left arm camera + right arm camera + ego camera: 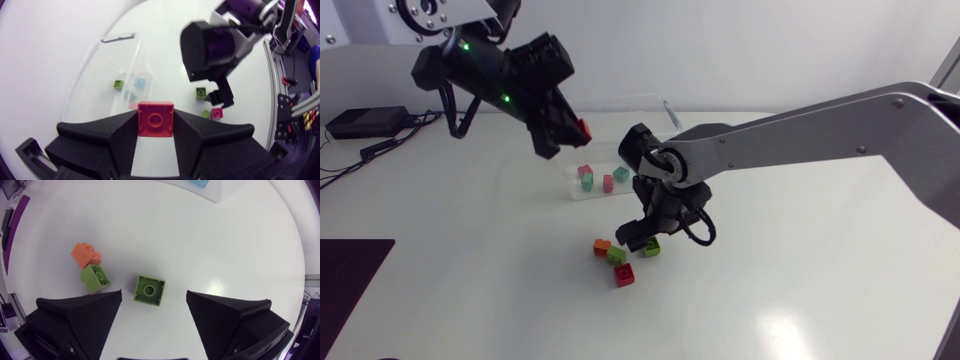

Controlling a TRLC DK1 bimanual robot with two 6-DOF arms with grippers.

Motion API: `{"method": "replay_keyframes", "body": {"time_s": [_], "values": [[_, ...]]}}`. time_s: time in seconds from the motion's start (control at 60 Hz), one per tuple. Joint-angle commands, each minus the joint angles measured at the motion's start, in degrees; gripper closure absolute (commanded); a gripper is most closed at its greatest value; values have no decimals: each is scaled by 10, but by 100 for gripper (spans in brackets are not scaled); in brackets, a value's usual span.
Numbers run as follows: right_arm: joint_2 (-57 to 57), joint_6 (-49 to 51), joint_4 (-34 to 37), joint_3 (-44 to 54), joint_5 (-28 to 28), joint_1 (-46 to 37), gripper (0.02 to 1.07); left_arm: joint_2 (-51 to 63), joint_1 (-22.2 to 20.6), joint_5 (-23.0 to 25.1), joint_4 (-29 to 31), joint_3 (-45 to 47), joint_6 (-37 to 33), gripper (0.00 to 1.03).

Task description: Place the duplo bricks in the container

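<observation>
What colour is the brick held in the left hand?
Red. The brick in the left hand shows best in the left wrist view.

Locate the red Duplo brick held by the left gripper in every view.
Head view: red square plastic brick at the left gripper's tip, up-left of the clear plastic container.
Left wrist view: brick clamped between the fingers, container ahead.
Right wrist view: absent; only the shared container's corner shows.
</observation>
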State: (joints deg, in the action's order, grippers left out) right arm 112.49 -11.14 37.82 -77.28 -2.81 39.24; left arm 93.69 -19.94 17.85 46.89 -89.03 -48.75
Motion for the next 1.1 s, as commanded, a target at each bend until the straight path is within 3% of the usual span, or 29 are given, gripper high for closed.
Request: {"method": "replay_keyframes", "body": {"time_s": [0.0, 0.167, 0.35, 0.467, 0.567, 0.733, 0.867, 0.917, 1.017, 1.083], "values": [[26, -12, 17, -21, 1, -6, 22, 9, 10, 7, -36, -44, 72, 79], [48, -13, 36, -46, 7, -10, 36, 57, 25, -4, -99, -105, 147, 79], [73, -15, 63, -74, 11, -9, 37, 122, 32, -55, -156, -137, 195, 79], [87, -15, 74, -88, 22, -10, 48, 157, 30, -83, -185, -143, 220, 79], [99, -15, 83, -96, 25, -10, 48, 185, 27, -101, -196, -147, 233, 79], [100, -15, 81, -89, 31, -14, 70, 229, 25, -135, -227, -148, 254, 79], [61, -16, 74, -63, 31, -22, 75, 251, 23, -158, -238, -148, 275, 78], [34, -18, 65, -49, 29, -31, 75, 257, 23, -172, -240, -147, 284, 68], [-10, -18, 65, -44, 20, -44, 75, 253, 19, -179, -240, -135, 299, 20], [-39, -17, 69, -52, 15, -53, 75, 244, 18, -188, -240, -123, 313, 9]]}}
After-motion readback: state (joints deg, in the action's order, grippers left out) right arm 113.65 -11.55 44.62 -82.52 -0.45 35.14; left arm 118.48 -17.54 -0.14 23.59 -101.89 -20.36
